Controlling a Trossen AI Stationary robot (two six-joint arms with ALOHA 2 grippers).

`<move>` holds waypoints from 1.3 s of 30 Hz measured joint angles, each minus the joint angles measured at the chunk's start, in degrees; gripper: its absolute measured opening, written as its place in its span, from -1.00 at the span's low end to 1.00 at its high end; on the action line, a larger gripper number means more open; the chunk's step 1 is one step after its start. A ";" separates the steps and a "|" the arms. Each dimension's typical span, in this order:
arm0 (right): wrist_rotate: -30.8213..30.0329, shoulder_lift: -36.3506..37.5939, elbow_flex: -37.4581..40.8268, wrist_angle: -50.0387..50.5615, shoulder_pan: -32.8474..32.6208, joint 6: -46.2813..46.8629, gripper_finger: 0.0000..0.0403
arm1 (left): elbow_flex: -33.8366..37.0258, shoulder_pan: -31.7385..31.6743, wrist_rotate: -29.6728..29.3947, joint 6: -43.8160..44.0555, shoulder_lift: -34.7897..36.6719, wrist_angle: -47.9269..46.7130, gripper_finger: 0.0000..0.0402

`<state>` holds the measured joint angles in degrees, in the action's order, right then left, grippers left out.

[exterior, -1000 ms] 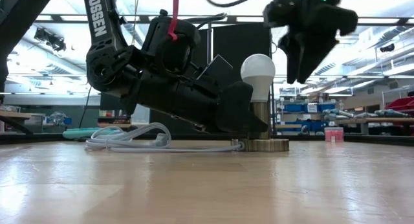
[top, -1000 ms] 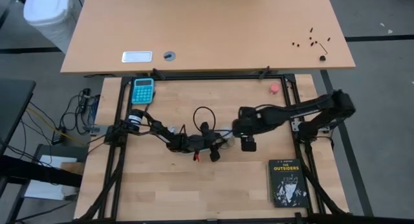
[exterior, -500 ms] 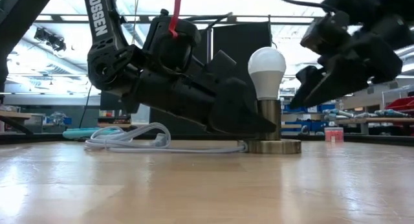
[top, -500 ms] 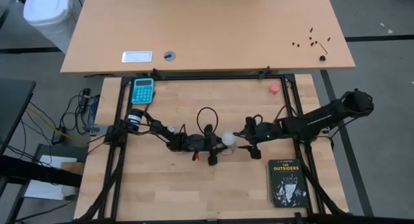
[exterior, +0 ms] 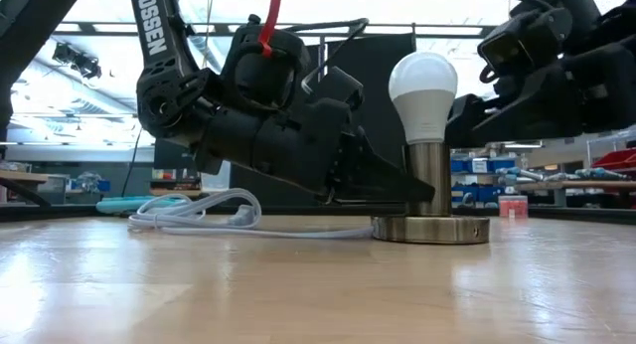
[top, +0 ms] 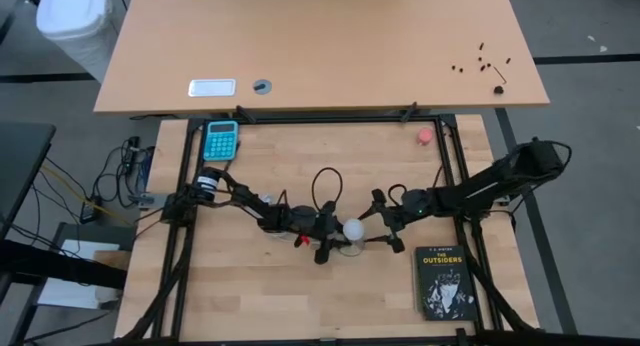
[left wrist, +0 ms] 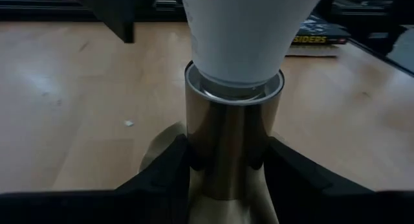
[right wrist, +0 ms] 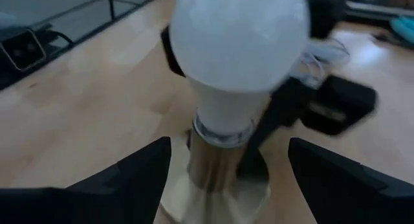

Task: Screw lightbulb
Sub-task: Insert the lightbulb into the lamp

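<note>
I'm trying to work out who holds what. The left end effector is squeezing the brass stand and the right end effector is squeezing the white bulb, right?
Not quite. The left end effector is squeezing the brass stand, but the right end effector is not squeezing the white bulb. In the right wrist view its fingers sit spread wide, apart from the bulb on either side.

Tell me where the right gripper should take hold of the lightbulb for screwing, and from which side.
Grip the lightbulb across its round white dome, coming level from the right gripper's side. The left gripper clamps the brass socket below, so only the upright dome is free.
</note>
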<state>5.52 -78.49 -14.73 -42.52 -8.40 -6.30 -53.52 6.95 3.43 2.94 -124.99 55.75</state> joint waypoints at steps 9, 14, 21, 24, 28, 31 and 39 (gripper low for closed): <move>5.20 -10.74 -0.01 -15.55 0.06 -2.94 0.60 | 0.04 -0.58 4.98 -0.14 0.00 -0.48 -0.17; 8.05 -14.35 -1.19 -19.74 0.74 -4.00 0.60 | 0.11 -0.53 5.08 -1.29 -0.11 -0.03 -0.17; 12.20 -18.70 -5.66 -20.03 1.80 -6.10 0.60 | 0.11 -0.53 5.80 -0.98 -0.13 0.07 -0.17; 14.94 -19.42 -6.70 -21.39 2.55 -6.12 0.60 | 0.11 -0.53 5.83 -0.89 -0.13 0.12 -0.17; 19.42 -19.55 -6.89 -24.03 3.50 -6.04 0.60 | 0.13 -0.53 5.87 -0.83 -0.15 0.24 -0.17; 21.27 -19.58 -6.89 -24.33 4.37 -6.03 0.58 | 0.15 -0.53 5.99 -0.81 -0.17 0.35 -0.17; 22.19 -23.08 -9.28 -24.08 4.87 -6.31 0.49 | 0.15 -0.53 6.18 0.31 -0.22 0.87 -0.17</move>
<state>27.71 -101.56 -24.01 -66.60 -3.53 -12.61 -53.36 6.42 9.61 3.25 -125.21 56.61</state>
